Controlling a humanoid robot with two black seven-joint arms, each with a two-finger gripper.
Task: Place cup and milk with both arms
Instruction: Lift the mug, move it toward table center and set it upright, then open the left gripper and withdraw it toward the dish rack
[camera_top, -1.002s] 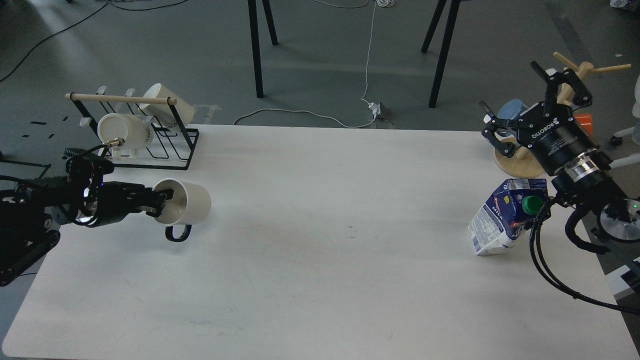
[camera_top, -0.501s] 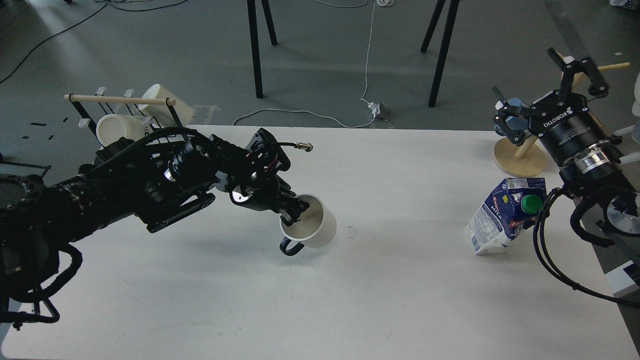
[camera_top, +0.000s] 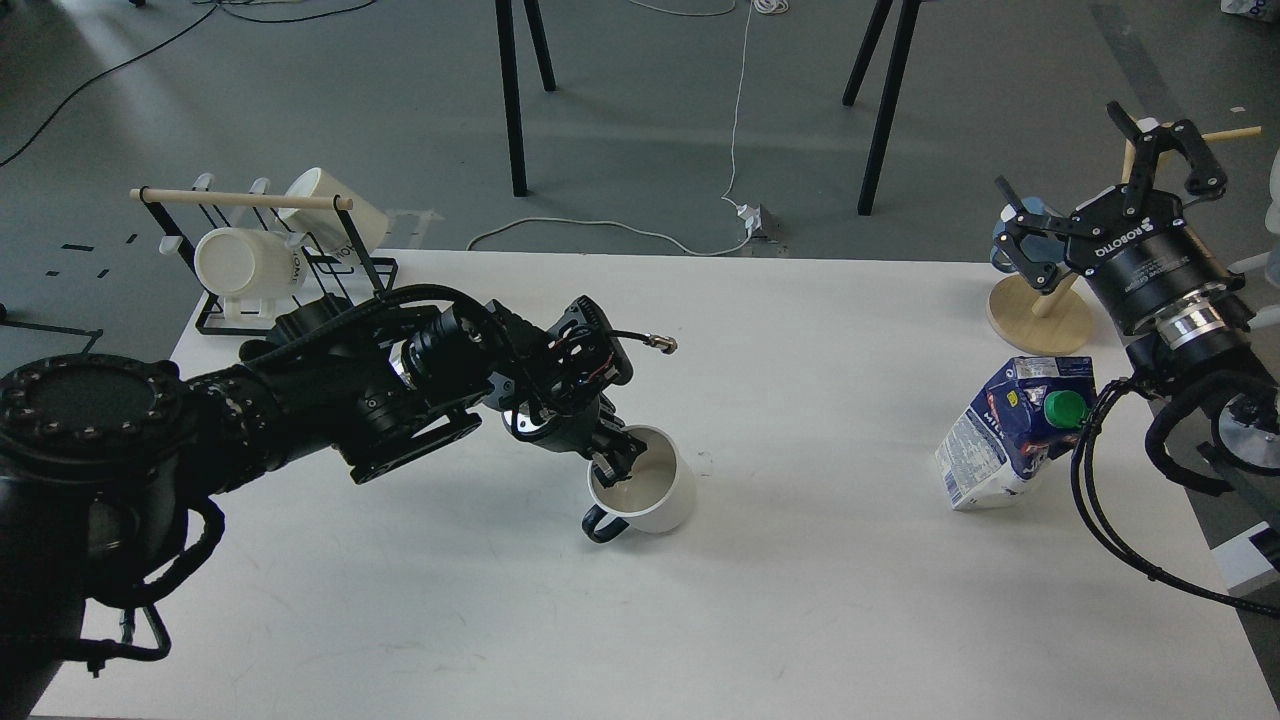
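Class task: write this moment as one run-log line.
left gripper: shut on cup rim | right gripper: open, raised | milk carton: untouched on table

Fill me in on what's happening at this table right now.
The left pincer grips the rim of a white cup with a dark handle near the middle of the white table, one finger inside it. The cup looks at or just above the tabletop. The right pincer is open, raised over the table's far right corner, holding nothing. The milk carton stands tilted near the right edge, untouched.
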